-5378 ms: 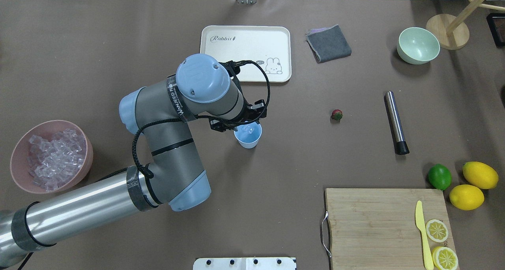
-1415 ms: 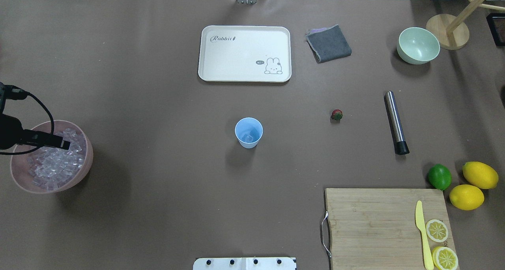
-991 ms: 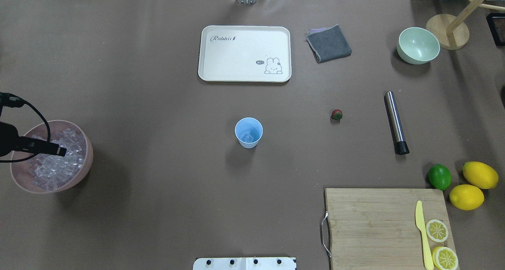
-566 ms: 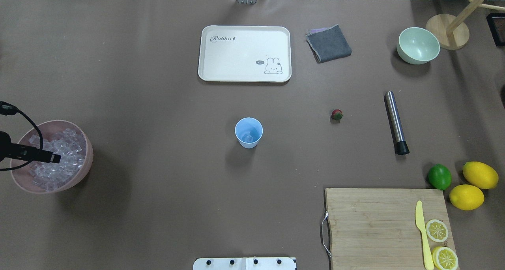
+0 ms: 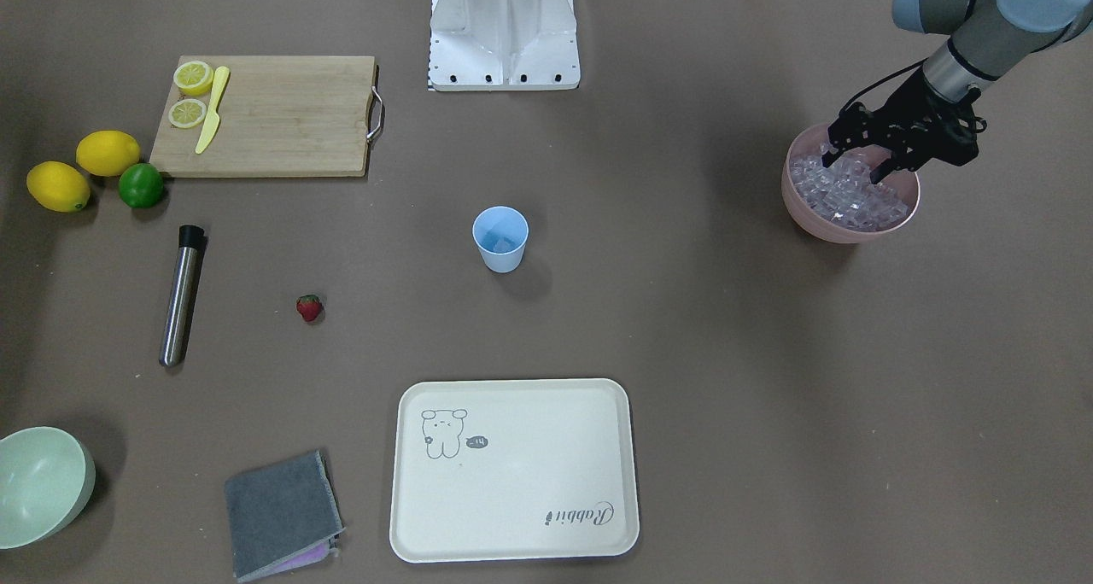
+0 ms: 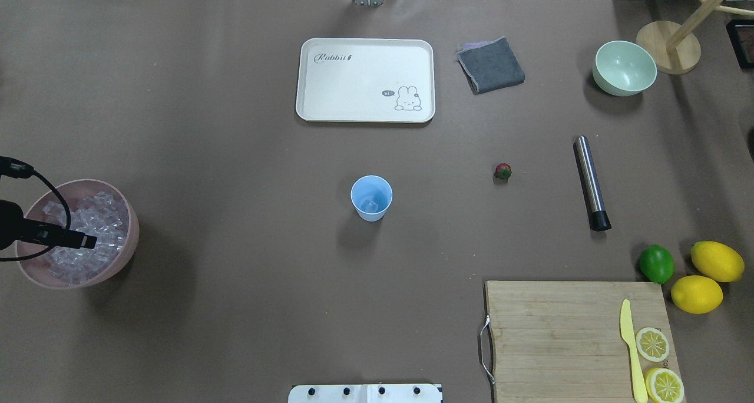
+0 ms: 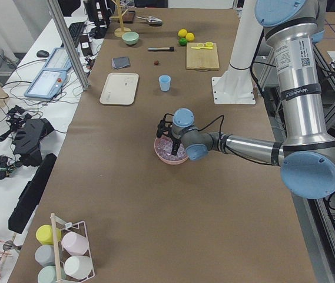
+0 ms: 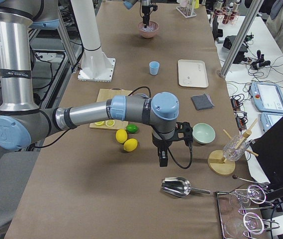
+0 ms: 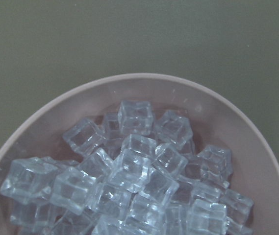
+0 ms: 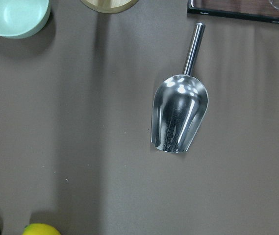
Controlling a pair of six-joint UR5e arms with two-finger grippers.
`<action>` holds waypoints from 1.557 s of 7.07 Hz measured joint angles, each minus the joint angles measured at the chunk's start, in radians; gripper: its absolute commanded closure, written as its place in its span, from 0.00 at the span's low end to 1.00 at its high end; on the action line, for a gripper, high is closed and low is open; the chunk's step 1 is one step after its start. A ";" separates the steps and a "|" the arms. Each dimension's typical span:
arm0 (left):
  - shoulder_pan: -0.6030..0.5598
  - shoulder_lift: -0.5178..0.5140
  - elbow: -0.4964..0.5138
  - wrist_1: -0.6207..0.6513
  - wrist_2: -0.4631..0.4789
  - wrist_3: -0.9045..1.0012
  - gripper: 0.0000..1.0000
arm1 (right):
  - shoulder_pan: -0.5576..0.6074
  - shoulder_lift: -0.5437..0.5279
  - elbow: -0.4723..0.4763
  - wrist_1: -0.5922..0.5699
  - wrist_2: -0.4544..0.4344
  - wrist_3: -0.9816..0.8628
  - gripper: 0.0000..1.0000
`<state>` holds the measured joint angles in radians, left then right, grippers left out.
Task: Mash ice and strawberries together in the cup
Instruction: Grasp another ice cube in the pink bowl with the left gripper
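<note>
At the worktop's left edge the left end effector (image 5: 852,167) hangs with fingers spread, tips at the ice (image 5: 854,200) in the pink bowl (image 5: 820,224). The light-blue cup (image 6: 371,198) stands mid-worktop with ice inside, the strawberry (image 6: 502,171) well apart toward the right edge. Near that edge the right end effector (image 8: 162,158) hangs by a metal scoop (image 10: 180,113), fingers spread.

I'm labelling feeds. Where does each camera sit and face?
Front: across the table, facing the robot's base; left hand over bowl.
Overhead: behind it, looking down; same hand, same bowl.
Left end: along table; left arm near.
Right end: along table; right arm near.
Left wrist: down onto ice; no body.
Right wrist: down onto scoop; no body.
Front and overhead share the blue cup.
</note>
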<state>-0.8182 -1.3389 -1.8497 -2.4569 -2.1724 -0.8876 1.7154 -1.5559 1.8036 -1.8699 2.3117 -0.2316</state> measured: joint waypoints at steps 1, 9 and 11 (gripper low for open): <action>0.004 -0.010 0.001 0.001 0.001 -0.003 0.11 | 0.001 -0.002 0.000 0.000 0.000 0.000 0.00; 0.011 -0.083 0.019 0.008 -0.001 0.001 0.30 | 0.006 -0.007 0.005 0.000 0.002 0.000 0.00; 0.010 -0.082 0.020 0.007 -0.005 0.001 0.30 | 0.006 -0.008 0.005 0.000 0.002 0.000 0.00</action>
<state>-0.8079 -1.4212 -1.8296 -2.4500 -2.1775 -0.8870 1.7211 -1.5635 1.8089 -1.8699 2.3132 -0.2316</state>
